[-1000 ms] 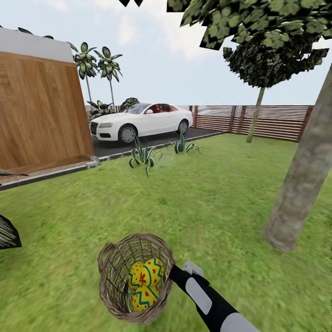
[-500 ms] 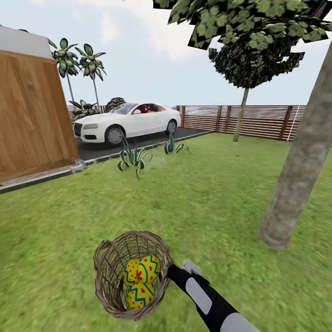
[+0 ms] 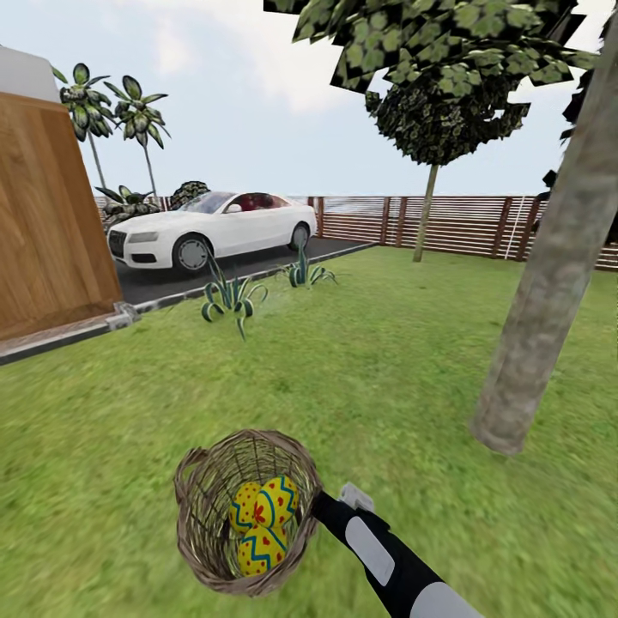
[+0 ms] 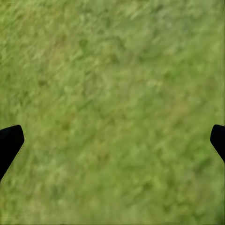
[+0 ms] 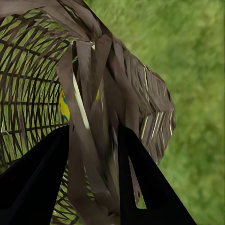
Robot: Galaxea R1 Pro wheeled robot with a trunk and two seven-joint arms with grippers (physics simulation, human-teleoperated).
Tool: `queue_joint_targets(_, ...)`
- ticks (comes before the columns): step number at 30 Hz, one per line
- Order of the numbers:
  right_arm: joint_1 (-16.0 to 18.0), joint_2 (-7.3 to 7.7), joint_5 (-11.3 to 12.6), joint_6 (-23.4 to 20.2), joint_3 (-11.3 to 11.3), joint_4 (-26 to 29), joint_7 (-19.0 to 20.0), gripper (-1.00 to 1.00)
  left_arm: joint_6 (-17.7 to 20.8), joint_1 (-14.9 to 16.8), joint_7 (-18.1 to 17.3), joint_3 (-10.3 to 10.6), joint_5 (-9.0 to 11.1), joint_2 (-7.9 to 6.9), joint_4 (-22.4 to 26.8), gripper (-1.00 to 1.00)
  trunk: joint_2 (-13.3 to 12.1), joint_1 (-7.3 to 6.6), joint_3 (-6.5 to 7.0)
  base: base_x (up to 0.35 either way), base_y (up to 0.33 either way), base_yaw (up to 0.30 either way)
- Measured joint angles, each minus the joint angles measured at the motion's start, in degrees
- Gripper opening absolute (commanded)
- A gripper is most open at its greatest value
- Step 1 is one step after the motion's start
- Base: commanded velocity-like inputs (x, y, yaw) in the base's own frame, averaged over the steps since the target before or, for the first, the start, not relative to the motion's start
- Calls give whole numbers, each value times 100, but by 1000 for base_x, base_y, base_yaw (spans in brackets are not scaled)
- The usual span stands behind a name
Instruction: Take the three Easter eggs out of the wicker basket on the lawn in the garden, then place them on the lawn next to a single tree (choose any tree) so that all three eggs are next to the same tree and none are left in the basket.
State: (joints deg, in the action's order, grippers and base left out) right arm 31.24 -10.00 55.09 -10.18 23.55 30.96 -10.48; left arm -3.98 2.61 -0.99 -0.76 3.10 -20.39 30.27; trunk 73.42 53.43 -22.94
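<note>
Wicker basket, rim clamped between right gripper fingers, tilted, holding three yellow zigzag Easter eggs. Grey-brown tree rises from lawn ahead-right of the gripper.

White car beside wooden wall
</note>
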Motion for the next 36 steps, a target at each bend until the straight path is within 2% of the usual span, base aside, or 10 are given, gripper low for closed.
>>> queue_joint_targets(7,0,0,-2,0,0,0,0,-100,-6,0,3,0,0,3,3,100,0,0,0,321,-2,-5)
queue_joint_targets(24,-1,0,-9,-2,-5,1,5,-100,-9,2,3,1,0,1,3,100,0,0,9,290,-19,-119)
queue_joint_targets(33,0,0,-5,0,-9,0,44,-100,-25,1,71,-5,0,16,15,100,-1,3,21,43,-10,-138)
queue_joint_targets(36,0,0,-5,0,-10,-1,44,-100,-27,4,61,-98,3,17,18,100,118,68,-32,1,0,-5)
